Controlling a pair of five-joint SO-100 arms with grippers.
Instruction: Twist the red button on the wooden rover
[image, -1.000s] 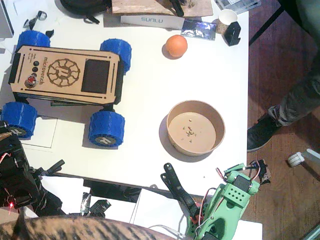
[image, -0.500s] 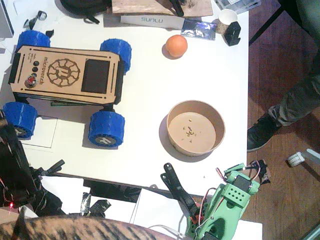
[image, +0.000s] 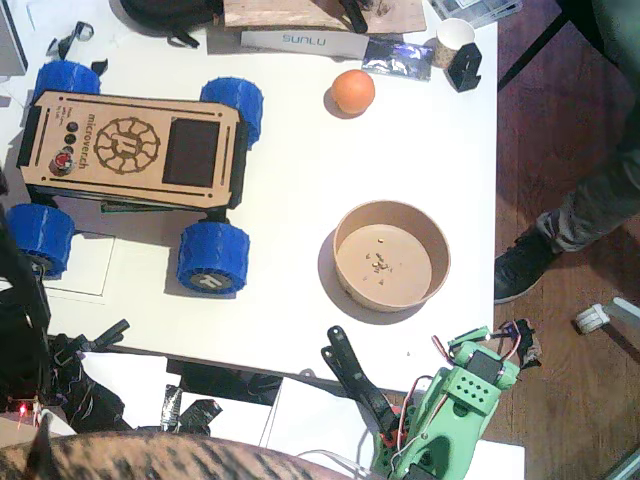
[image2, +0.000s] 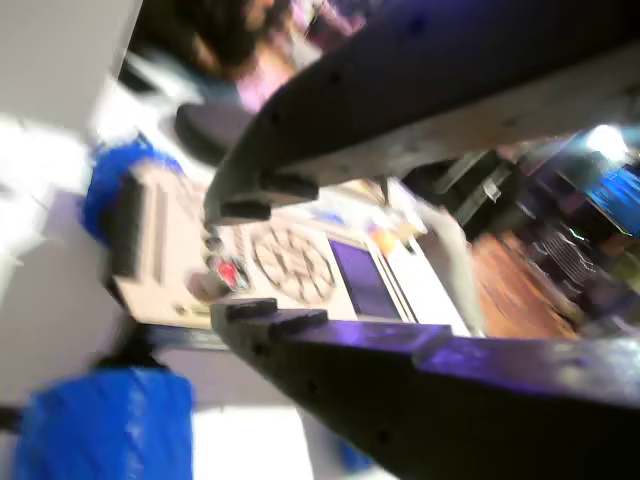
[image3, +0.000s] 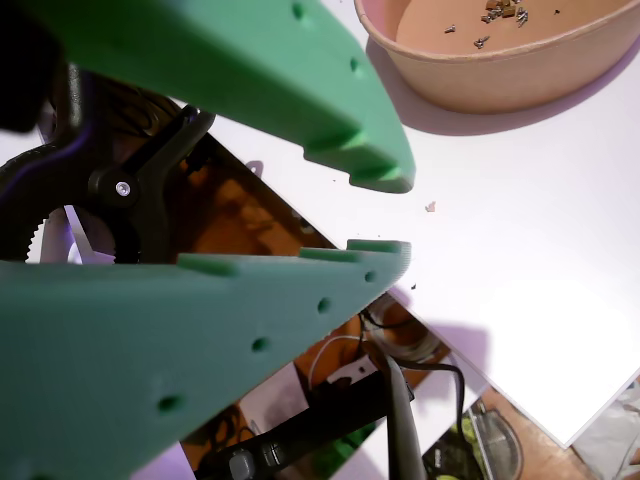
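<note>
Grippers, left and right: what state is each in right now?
Left gripper: open, empty, red button visible between its jaws, untouched.
Right gripper: open, empty, near the bowl.

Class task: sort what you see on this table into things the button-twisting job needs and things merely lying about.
Needed: red button, wooden rover, left gripper, open and aimed at the button.

Lying about: orange ball, brown bowl, paper cup, resting right gripper.
</note>
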